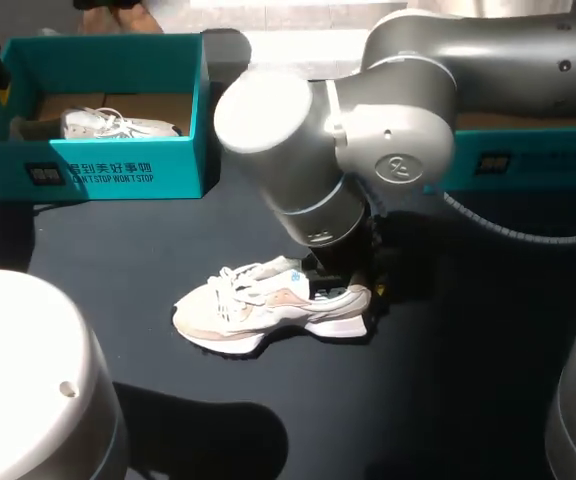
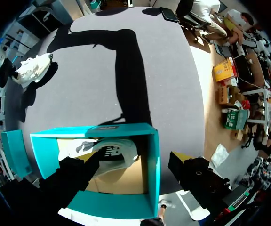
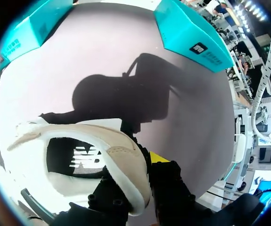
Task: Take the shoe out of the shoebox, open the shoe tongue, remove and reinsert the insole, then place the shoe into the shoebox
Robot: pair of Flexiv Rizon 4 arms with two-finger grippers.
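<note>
Right wrist view: R end effector (image 3: pixel 141 164) clamps shoe (image 3: pixel 121 146) heel; L end effector (image 2: pixel 136 160) open over white-lettered shoebox (image 1: pixel 183 172).

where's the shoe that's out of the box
Head view: the shoe lies centrally, nearer than the teal shoebox at far left, its heel held by the right gripper.

You have a white-and-beige shoe (image 1: pixel 268 312) on a black worktop (image 1: pixel 448 400), its insole (image 3: pixel 74 160) black with white marks; the shoebox (image 1: pixel 183 165) is teal, cardboard-brown inside.
</note>
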